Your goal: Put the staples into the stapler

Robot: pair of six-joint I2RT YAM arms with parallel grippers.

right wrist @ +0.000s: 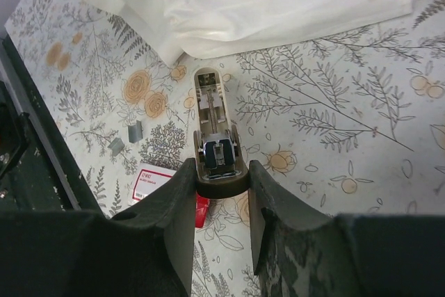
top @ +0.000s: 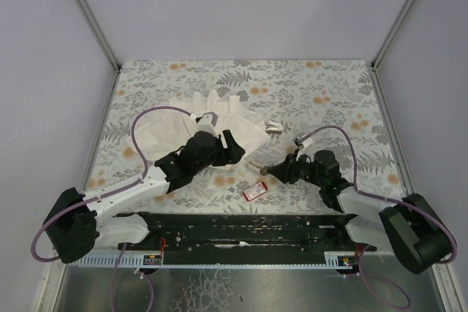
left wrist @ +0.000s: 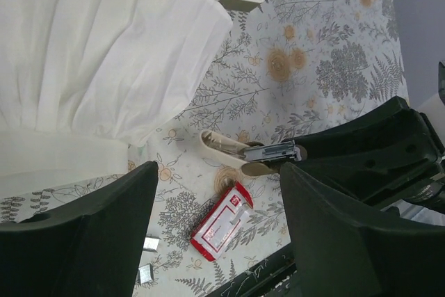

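Left wrist view: the left pincer stands apart and holds nothing, above the floral table. Below its fingertips lies the red box; the print on its white label is too small to read. Loose staple strips lie near the box. The stapler is just beyond, near the white cloth.

Right wrist view: the right pincer is clamped on the stapler's rear end, with its metal channel exposed on top.

Top view: the stapler sits between the cloth and the red box.
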